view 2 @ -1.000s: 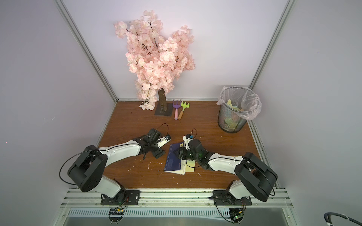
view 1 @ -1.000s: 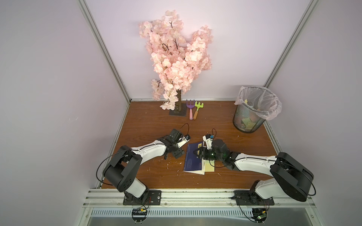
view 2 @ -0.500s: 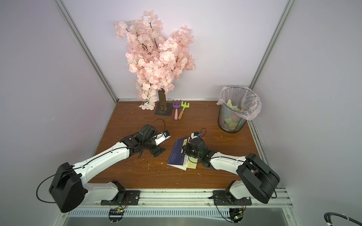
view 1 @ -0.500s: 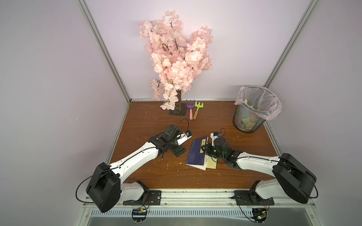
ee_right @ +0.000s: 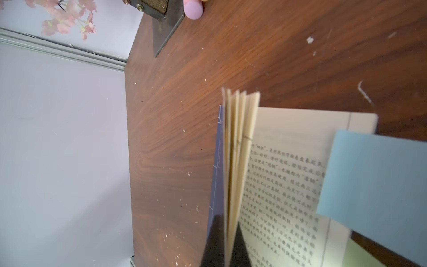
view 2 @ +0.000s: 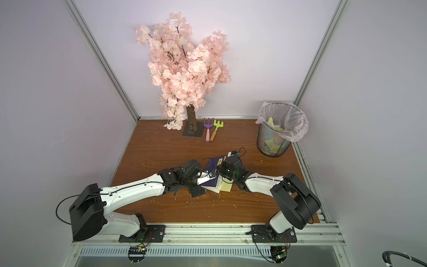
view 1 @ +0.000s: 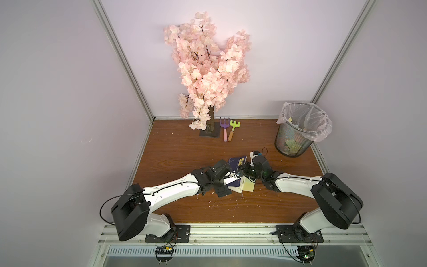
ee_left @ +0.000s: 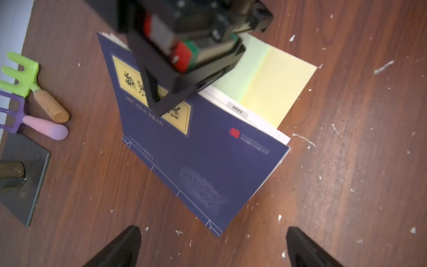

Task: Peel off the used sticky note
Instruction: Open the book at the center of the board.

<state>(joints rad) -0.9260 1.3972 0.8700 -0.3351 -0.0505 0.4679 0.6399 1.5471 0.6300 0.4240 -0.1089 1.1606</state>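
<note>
Pinching book cover [ee_left: 196,157], right end effector [ee_right: 227,242] overhangs sticky note [ee_left: 277,87]; rakes [ee_left: 46,101] beyond.

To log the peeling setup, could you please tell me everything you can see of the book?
The book is a paperback with a dark blue cover bearing a yellow title panel, a red seal and printed white stitch lines. It lies on the wooden table, partly opened: the right gripper is shut on the cover and a few cream pages, holding them raised above a page of Chinese text. A blue sticky note lies on that page, and a yellow-green note juts past the page edges.
</note>
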